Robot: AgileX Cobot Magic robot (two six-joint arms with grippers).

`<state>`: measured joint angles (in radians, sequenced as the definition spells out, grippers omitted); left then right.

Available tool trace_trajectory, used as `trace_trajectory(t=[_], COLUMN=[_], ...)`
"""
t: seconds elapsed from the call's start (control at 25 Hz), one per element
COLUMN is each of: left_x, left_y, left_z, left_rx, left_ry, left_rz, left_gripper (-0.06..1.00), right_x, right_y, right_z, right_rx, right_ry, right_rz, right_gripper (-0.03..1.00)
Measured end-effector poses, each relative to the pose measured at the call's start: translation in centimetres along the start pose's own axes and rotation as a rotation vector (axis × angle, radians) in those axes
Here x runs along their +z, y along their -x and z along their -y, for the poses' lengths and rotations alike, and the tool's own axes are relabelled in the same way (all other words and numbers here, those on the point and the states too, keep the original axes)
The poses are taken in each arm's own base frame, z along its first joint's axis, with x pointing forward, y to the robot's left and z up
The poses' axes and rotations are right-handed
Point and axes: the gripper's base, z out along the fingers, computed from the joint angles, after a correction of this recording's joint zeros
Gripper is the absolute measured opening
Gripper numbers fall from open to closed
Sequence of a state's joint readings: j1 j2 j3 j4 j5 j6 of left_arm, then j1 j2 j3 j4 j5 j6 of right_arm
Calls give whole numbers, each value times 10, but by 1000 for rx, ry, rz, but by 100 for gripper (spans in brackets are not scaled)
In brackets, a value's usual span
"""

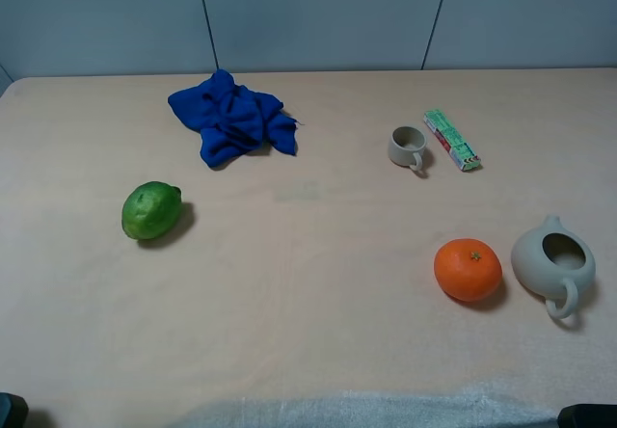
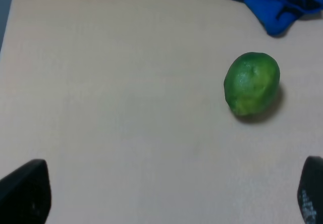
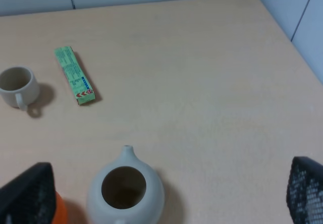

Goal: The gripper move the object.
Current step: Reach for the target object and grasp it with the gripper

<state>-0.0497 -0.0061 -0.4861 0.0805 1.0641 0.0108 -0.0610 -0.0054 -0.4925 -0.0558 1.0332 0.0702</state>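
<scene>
Right gripper (image 3: 165, 191) fingers wide apart, nothing held. Left gripper (image 2: 167, 191) fingers apart too. Pot (image 1: 535, 266) sits upright on desk (image 1: 308, 293), just beside the orange (image 1: 468, 269).

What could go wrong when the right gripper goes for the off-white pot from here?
1. The orange lies close beside the pot; a jaw of the open right gripper descending on that side could knock it rolling.
2. The pot's body is round, so closing jaws might slip off; its loop handle, pointing toward the robot, could get clipped.
</scene>
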Motion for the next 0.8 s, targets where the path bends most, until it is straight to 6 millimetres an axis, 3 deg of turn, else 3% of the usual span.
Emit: trace_trajectory(t=[0.24,0.8], left_x=[0,0], left_y=[0,0], left_z=[0,0], left_rx=[0,0], left_ry=[0,0], left_rz=[0,0], left_gripper=[99,99], right_x=[4,66], right_y=[2,44], right_z=[0,-6], right_rx=[-1,-9], right_ry=[-1,-6], right_rz=[-26,-416], right_gripper=[69,69])
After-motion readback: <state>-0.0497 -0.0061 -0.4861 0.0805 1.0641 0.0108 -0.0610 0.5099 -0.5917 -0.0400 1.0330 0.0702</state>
